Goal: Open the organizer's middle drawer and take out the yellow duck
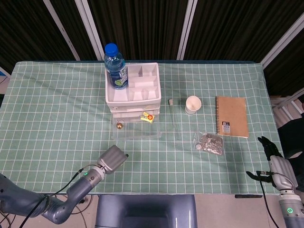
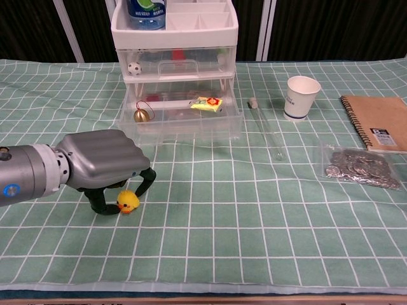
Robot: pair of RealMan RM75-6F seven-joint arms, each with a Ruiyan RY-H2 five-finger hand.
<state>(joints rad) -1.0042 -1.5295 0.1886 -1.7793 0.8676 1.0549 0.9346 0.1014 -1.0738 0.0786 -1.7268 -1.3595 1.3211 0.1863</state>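
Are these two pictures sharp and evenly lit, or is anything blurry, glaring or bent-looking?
Head view: evenly lit and sharp, soft shadows only, black background beyond the table. Chest view: crisp on the yellow duck and left hand, a little glare on the organizer's clear drawers, and the cloth's grid lines bow slightly towards the edges.

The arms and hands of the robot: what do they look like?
The left hand has a smooth silver-grey back and black fingers. Its arm is a grey cylinder with a small blue-ringed light; in the head view that light looks green and a thin black cable runs beside it. The right hand is likewise grey with black fingers.
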